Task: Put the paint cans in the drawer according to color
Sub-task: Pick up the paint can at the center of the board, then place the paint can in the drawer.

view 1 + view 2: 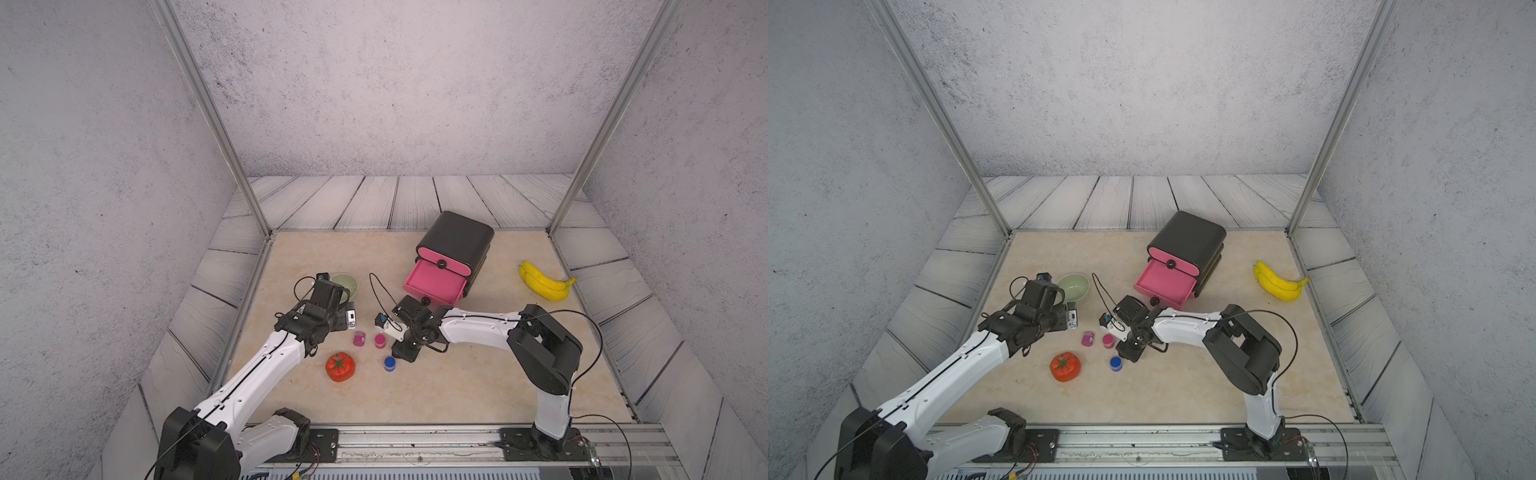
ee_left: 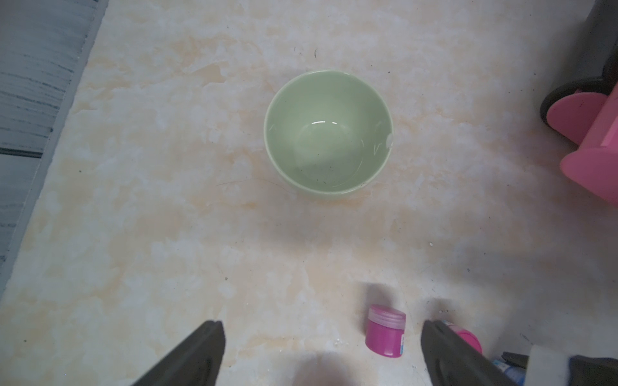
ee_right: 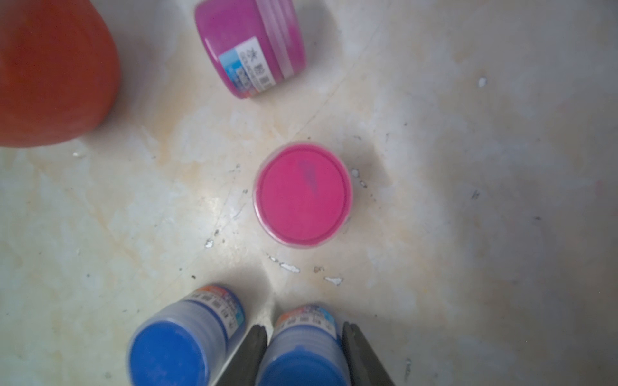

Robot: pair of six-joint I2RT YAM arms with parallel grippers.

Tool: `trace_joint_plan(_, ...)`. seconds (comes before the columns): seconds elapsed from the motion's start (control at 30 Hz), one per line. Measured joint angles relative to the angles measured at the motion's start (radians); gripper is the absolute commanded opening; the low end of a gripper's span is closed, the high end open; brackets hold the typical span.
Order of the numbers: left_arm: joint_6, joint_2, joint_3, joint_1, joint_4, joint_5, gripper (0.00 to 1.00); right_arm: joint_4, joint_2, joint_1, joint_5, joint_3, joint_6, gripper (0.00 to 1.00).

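**mik:** Left wrist cam first, what's in it?

**jo:** Green bowl (image 2: 334,72) sits upright mid-frame on the surface (image 2: 167,200). The left end effector (image 2: 322,326) is at the bottom edge, fingers wide apart with nothing between them. A tipped pink can (image 2: 384,331) lies on its side lower right, just inside the finger on that side. The upright pink can (image 2: 470,337) peeks out from behind that same finger. The black cabinet (image 2: 602,43) shows at the right edge, with pink fronts below it.

**mik:** Right wrist?

**jo:** The right end effector (image 3: 302,329) is clamped on the held blue can (image 3: 301,357) at bottom centre, one finger against each side. The loose blue can (image 3: 177,344) stands just beside it, lower left. The upright pink one is mid-frame and the tipped one is up top with its label showing. The tomato (image 3: 50,73) is a blurry blob in the upper left.

**mik:** And from above?

**jo:** Both top views match. The cabinet is right of centre, with the top drawer (image 1: 457,268) closed and the open drawer (image 1: 432,282) under it pulled out toward the arms. The right end effector sits low, just below that in the frame. It hides the can it grips. The loose blue can is just to its left, with the pink pair a bit higher. The tomato is further left. The bowl is next to the left end effector. The bananas (image 1: 544,282) are far right, well apart.
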Motion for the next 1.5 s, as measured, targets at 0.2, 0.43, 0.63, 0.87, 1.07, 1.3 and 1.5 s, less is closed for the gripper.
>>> trace_joint_plan(0.2, 0.000, 0.002, 0.000, 0.000, 0.000, 0.002, 0.98, 0.026, -0.023, 0.000, 0.043, -0.029, 0.019, 0.27)
trace_joint_plan(0.43, 0.002, 0.002, 0.012, 0.000, -0.002, 0.037, 0.98, 0.032, -0.194, -0.041, 0.150, -0.083, 0.064, 0.29)
trace_joint_plan(0.63, 0.000, 0.002, 0.019, 0.000, 0.013, 0.116, 0.98, 0.055, -0.301, -0.171, 0.202, -0.045, 0.109, 0.29)
trace_joint_plan(0.87, 0.000, 0.002, 0.027, 0.000, 0.019, 0.170, 0.98, 0.038, -0.211, -0.266, 0.255, 0.129, 0.148, 0.29)
trace_joint_plan(1.07, -0.001, 0.002, 0.030, 0.000, 0.019, 0.197, 0.98, -0.024, -0.047, -0.274, 0.318, 0.291, 0.188, 0.31)
trace_joint_plan(1.3, -0.001, 0.001, 0.030, 0.000, 0.018, 0.216, 0.99, -0.088, 0.029, -0.278, 0.400, 0.345, 0.249, 0.42)
trace_joint_plan(1.5, -0.006, 0.000, 0.039, 0.000, 0.007, 0.239, 0.99, -0.138, 0.072, -0.280, 0.426, 0.420, 0.280, 0.64)
